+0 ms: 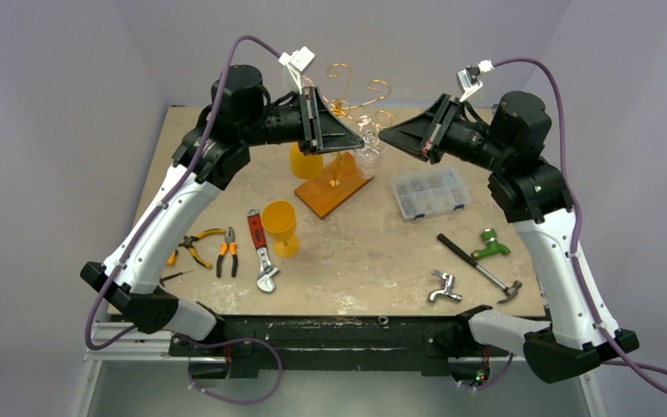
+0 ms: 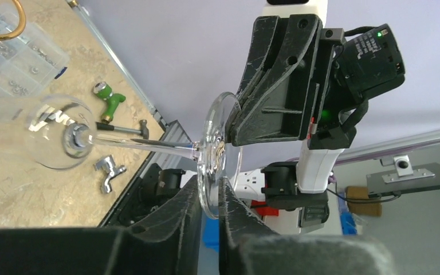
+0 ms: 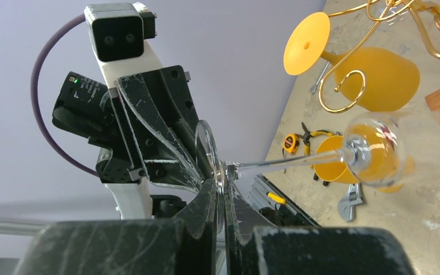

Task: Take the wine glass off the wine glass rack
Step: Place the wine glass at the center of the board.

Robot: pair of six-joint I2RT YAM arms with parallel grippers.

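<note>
The clear wine glass (image 1: 369,158) is upside down in the air beside the golden wire rack (image 1: 352,87), apart from its curled arms. The rack's wooden base (image 1: 334,193) stands below. My right gripper (image 3: 220,200) is shut on the glass's round foot (image 3: 208,150), with the bowl (image 3: 375,152) pointing down. My left gripper (image 2: 209,200) has the foot's rim (image 2: 215,166) between its jaws, which stand slightly wider than the foot and look open. Both grippers meet at the foot in the top view, left (image 1: 360,143) and right (image 1: 384,136).
One orange glass (image 3: 378,77) hangs on the rack and another (image 1: 280,226) stands on the table. Also on the table are a clear parts box (image 1: 432,191), a hammer (image 1: 478,265), a green-handled tap (image 1: 491,245), a metal tap (image 1: 443,287), a wrench (image 1: 260,252) and pliers (image 1: 226,252).
</note>
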